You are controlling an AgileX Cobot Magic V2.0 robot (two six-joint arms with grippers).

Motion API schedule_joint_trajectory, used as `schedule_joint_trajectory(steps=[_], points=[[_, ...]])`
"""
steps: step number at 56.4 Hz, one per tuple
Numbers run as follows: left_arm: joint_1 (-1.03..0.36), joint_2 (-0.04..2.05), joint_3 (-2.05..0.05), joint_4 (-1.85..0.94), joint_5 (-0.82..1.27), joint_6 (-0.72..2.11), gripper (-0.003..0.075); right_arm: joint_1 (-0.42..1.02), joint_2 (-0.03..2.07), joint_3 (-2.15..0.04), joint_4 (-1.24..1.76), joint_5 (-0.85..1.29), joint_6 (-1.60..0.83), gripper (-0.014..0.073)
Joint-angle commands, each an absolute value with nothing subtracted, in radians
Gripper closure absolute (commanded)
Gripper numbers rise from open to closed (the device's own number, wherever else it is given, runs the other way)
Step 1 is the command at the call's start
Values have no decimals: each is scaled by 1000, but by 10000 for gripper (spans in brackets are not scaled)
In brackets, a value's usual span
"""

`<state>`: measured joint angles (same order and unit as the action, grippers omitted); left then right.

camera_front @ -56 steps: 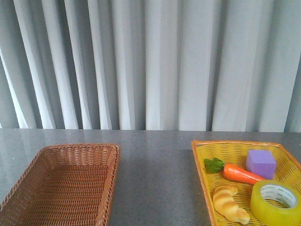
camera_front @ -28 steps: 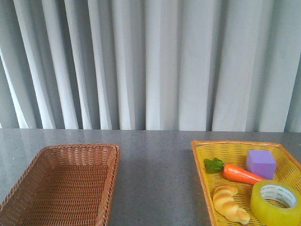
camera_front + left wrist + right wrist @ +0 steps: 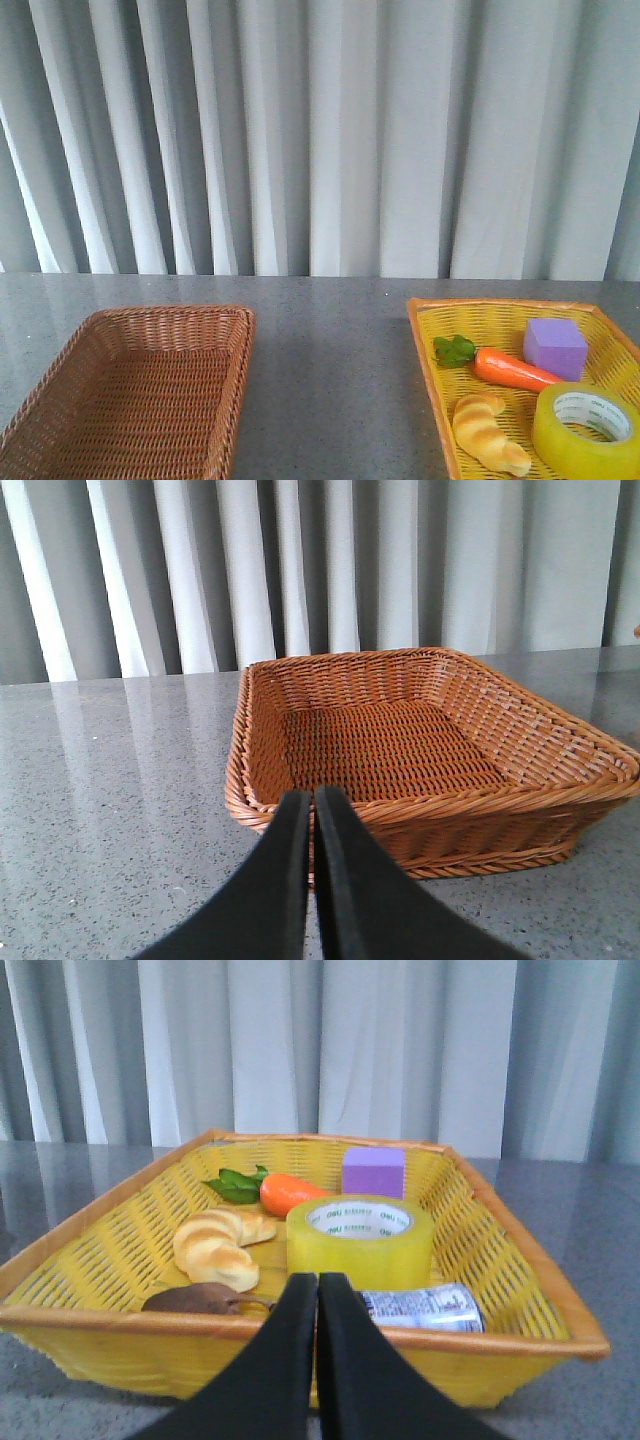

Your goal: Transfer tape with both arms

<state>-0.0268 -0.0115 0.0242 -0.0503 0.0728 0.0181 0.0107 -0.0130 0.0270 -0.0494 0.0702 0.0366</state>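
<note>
Nothing's budged since a second ago, front view looks identical. So the tape (image 3: 587, 429) sits flat in the yellow basket (image 3: 432, 360), tucked in that basket's near right part, core hole facing up.

Clutter around the roll, going by the front view with the tape as clock centre: purple block (image 3: 554, 347) at about 11 o'clock, just beside it; carrot (image 3: 510, 369) at roughly 10, close by; croissant (image 3: 487, 432) at 9, near but apart from it. From the right wrist view there's also a crushed can (image 3: 422, 1306) lying against the roll on the gripper's side, plus a dark brown lump (image 3: 195, 1298) next to the croissant.

Right gripper (image 3: 318, 1282) has its fingers pressed together, sitting just outside the basket's near rim, which stands between it and the tape along with the can.

Left gripper (image 3: 313, 797) is pressed together too, at the near wall of the brown wicker basket (image 3: 255, 730).
</note>
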Motion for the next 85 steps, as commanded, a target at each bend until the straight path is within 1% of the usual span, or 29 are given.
schedule_joint_trajectory(steps=[1,9,19,28,34,41,47,56,68,80,85], points=[[-32,-26,15,-58,0,11,726,5,-23,30,-27,93,39,597],[-32,-26,14,-58,-22,11,726,5,-23,29,-25,114,39,597],[-32,-25,-29,-59,-104,-10,726,5,-22,-2,22,-27,88,597],[-32,-15,-160,-58,-85,-15,726,5,19,-118,42,-27,87,597],[-32,49,-294,-58,-12,-16,726,5,91,-217,42,-21,83,597],[-32,185,-447,-58,114,-16,726,5,207,-351,34,47,69,597],[-32,315,-566,-58,227,-13,726,5,328,-478,12,155,65,597],[-32,465,-654,-58,310,-12,726,5,481,-615,-43,332,65,597],[-32,533,-656,-58,319,-12,726,5,591,-631,-73,431,68,597],[-32,533,-656,-58,340,-13,726,5,615,-631,-76,461,68,597],[-32,533,-656,-54,365,-13,718,5,615,-631,-79,476,68,584]])
